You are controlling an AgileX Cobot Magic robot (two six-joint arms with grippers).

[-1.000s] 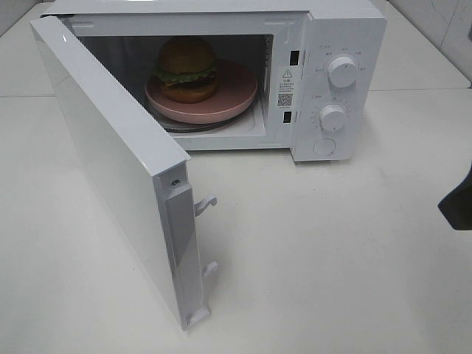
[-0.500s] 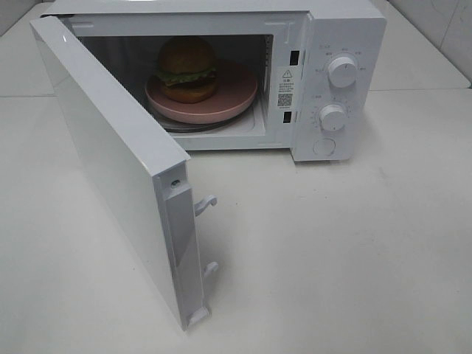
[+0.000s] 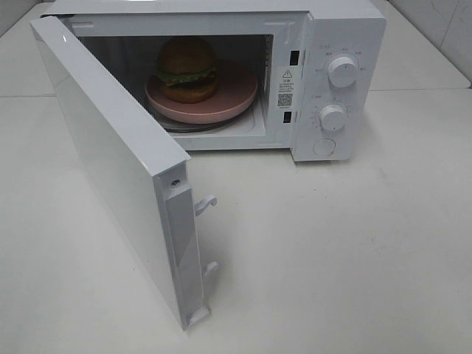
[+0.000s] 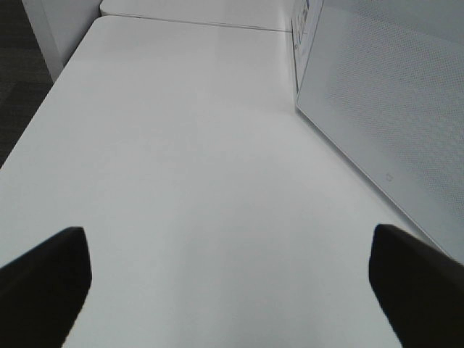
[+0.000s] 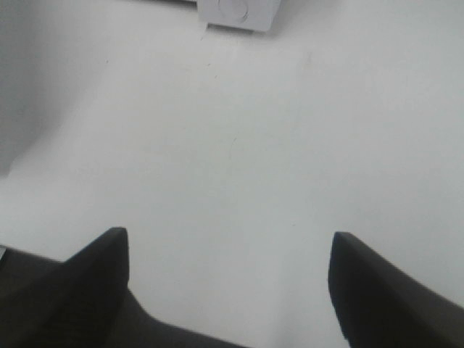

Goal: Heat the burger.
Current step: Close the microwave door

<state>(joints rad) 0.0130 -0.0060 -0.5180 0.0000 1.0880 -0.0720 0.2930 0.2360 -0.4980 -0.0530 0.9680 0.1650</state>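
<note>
The burger (image 3: 186, 69) with a golden bun, green lettuce and dark patty sits on a pink plate (image 3: 234, 91) inside the white microwave (image 3: 339, 44). The microwave door (image 3: 110, 166) stands wide open, swung out to the front left. Neither gripper shows in the exterior high view. My left gripper (image 4: 225, 279) is open and empty above the white table, with the door's outer face (image 4: 384, 116) beside it. My right gripper (image 5: 228, 279) is open and empty above the table, with the microwave's lower front corner (image 5: 235, 13) ahead of it.
Two white knobs (image 3: 343, 71) and a round button (image 3: 323, 146) sit on the microwave's right panel. Two latch hooks (image 3: 205, 204) stick out from the door's free edge. A white table (image 3: 354, 258) lies in front.
The dark tip of my right arm, seen at the right edge of the exterior high view one second ago, has gone out of that view. The burger and door have not moved.
</note>
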